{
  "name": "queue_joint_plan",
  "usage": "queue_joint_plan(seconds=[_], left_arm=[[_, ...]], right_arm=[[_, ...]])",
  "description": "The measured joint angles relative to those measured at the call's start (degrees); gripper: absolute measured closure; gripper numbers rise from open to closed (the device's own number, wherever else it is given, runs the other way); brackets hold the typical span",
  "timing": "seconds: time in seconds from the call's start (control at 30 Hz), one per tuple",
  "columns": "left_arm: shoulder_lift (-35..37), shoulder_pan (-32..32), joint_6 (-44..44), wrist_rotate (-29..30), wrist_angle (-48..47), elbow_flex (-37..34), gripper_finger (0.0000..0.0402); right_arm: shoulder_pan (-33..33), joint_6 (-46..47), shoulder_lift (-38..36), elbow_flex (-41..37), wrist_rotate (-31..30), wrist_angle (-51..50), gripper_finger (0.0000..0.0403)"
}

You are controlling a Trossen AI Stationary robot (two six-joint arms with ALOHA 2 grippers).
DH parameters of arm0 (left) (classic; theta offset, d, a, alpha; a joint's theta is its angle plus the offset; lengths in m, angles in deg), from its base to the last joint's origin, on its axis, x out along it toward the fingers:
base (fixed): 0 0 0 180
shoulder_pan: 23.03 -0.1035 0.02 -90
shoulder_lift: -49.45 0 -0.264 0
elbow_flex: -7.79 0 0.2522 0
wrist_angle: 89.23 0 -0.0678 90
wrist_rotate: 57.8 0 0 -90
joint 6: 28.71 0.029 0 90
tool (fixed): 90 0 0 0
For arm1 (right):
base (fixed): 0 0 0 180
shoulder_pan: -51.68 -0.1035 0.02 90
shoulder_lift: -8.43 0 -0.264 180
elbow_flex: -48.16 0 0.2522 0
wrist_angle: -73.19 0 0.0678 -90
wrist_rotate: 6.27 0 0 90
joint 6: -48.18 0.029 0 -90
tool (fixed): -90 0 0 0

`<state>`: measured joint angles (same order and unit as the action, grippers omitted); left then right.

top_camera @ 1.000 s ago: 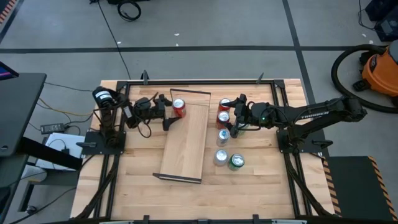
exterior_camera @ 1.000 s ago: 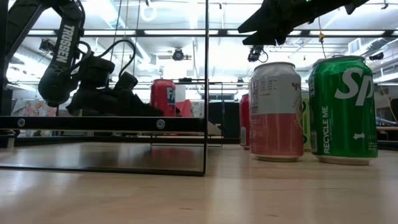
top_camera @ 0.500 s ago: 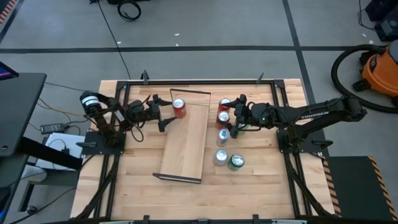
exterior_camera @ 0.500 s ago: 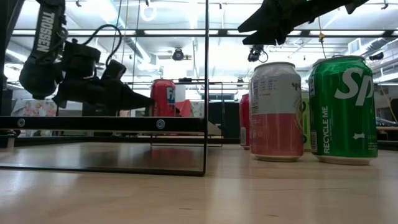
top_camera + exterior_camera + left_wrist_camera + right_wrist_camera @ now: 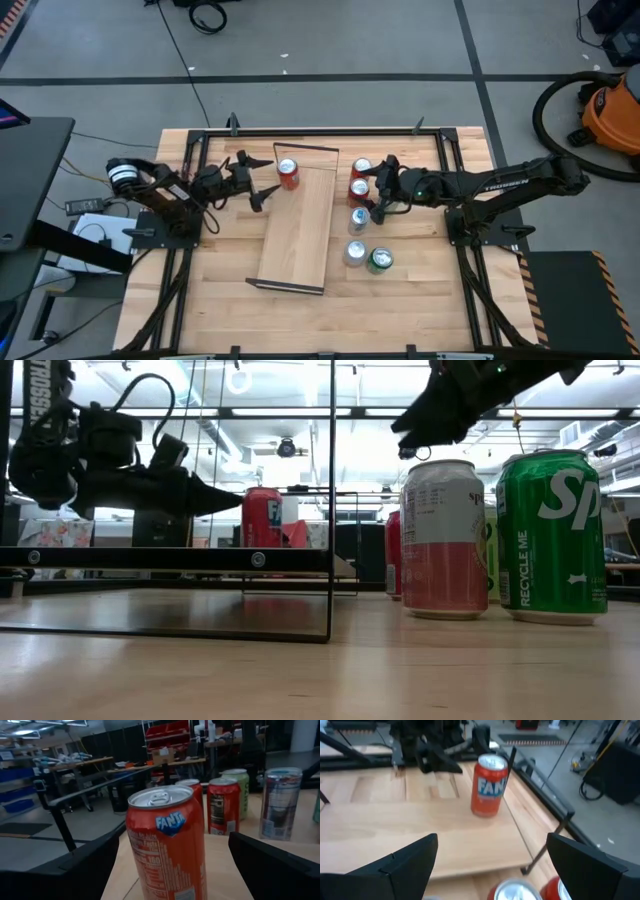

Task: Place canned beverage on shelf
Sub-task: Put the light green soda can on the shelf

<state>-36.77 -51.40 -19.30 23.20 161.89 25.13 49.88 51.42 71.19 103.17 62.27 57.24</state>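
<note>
An orange soda can (image 5: 288,173) stands upright on its base at the far end of the light-wood shelf (image 5: 300,240), which lies across the middle of the table. My left gripper (image 5: 257,180) is open just left of the can, clear of it; in the left wrist view the can (image 5: 167,845) stands ahead, between the fingers. My right gripper (image 5: 378,188) is open and empty. It hovers over the cans to the right of the shelf, and the low view shows it (image 5: 440,420) above their tops. The right wrist view shows the orange can (image 5: 489,785) on the shelf (image 5: 420,830).
To the right of the shelf stand two red cans (image 5: 360,167) (image 5: 358,188), a silver can (image 5: 358,218), a pink-and-white can (image 5: 354,252) and a green can (image 5: 379,260). The shelf's dark rod frames (image 5: 305,150) stand at its short ends. A black frame (image 5: 320,131) borders the table.
My left gripper has drawn back from the orange can toward the table's left edge, fingers open. The can has stayed upright at the same place on the shelf.
</note>
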Motion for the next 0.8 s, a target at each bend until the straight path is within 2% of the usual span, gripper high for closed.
queue_joint_plan(seconds=[0.33,0.6,0.8], left_arm=[[7.91,0.97,0.47,1.67,-9.74,-0.01,0.0012],[14.75,1.04,0.70,1.87,-16.44,0.08,0.0012],[19.52,3.84,0.48,2.38,-23.42,0.08,0.0012]], right_arm=[[0.83,2.30,0.00,0.02,-0.10,-5.28,0.0018],[4.78,1.27,0.00,0.04,-1.23,-7.50,0.0018],[6.41,2.26,0.00,0.94,-0.92,-13.83,0.0018]])
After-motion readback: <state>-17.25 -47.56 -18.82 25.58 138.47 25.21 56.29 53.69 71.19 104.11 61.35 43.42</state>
